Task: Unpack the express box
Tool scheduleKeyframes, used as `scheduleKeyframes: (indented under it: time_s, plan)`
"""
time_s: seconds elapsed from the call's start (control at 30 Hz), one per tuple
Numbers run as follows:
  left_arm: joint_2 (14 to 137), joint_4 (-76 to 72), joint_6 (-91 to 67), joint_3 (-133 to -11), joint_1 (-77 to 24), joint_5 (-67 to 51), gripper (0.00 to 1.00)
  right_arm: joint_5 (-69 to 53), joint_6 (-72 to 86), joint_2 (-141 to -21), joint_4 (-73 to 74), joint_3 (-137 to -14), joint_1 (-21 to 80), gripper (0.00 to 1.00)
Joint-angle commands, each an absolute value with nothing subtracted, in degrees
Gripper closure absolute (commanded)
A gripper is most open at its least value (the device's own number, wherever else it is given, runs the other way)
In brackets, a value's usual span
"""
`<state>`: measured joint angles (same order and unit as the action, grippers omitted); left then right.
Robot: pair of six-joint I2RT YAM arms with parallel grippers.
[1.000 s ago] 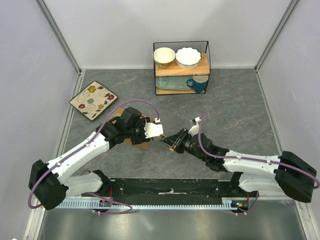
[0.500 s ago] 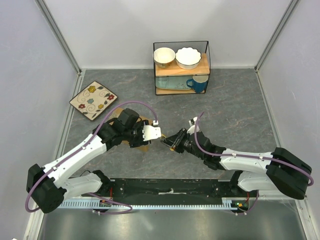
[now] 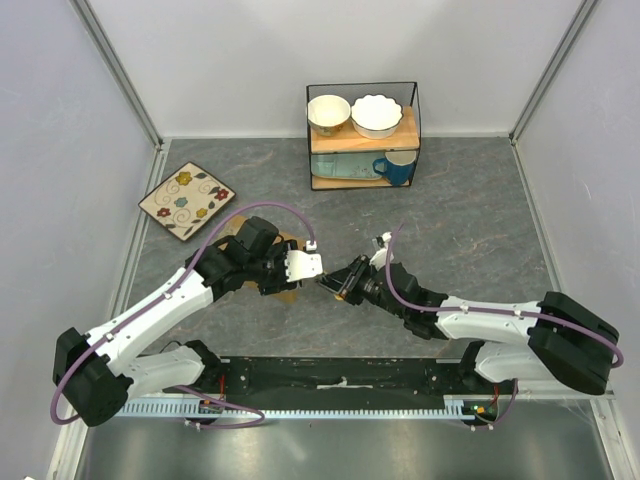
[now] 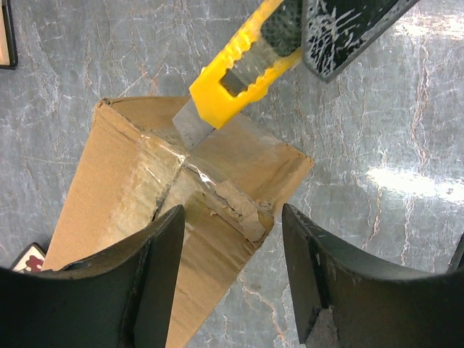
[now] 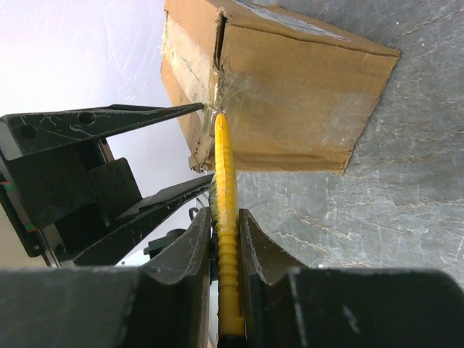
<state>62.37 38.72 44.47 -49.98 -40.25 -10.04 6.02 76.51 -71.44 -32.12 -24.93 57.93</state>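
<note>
The express box [image 4: 109, 188], brown cardboard with clear tape on its seam, lies on the grey table, mostly hidden under my left arm in the top view [image 3: 287, 292]. My left gripper [image 4: 232, 217] hangs open over the box's near corner, with one finger over the cardboard and the other over bare table. My right gripper [image 5: 225, 214] is shut on a yellow utility knife [image 5: 223, 152]. The knife's blade [image 4: 192, 127] touches the taped seam at the box's end. From the right wrist, the box [image 5: 290, 87] lies straight ahead and the left gripper's fingers [image 5: 109, 123] reach in beside the blade.
A flowered square plate [image 3: 186, 200] lies at the back left. A wire rack [image 3: 362, 135] at the back holds two bowls and a blue mug [image 3: 395, 168]. Grey walls close in the table on three sides.
My right arm has edged left, bringing the knife's tip closer in against the box end. The left gripper shifted slightly and then held still.
</note>
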Motion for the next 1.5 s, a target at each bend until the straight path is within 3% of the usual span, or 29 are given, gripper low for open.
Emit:
scheduleKeyframes:
  time_s: [0.0, 0.8, 1.2, 1.47]
  plan:
    - [62.49, 39.90, 44.30, -50.10, -40.25, -10.20, 0.38, 5.71, 76.82, -73.39, -36.38, -27.95, 58.36, 1.00]
    - [62.40, 39.37, 45.00, -49.13, -40.17, -10.81, 0.43, 3.87, 77.52, -79.36, -38.23, -29.44, 61.17, 1.00]
    - [63.01, 39.29, 46.58, -47.64, -40.25, -10.28, 0.43, 0.36, 80.68, -83.32, -45.96, -27.60, 61.79, 1.00]
    - [63.19, 38.58, 47.64, -46.76, -40.17, -9.58, 0.50, 0.09, 79.90, -81.04, -44.13, -26.28, 62.49, 1.00]
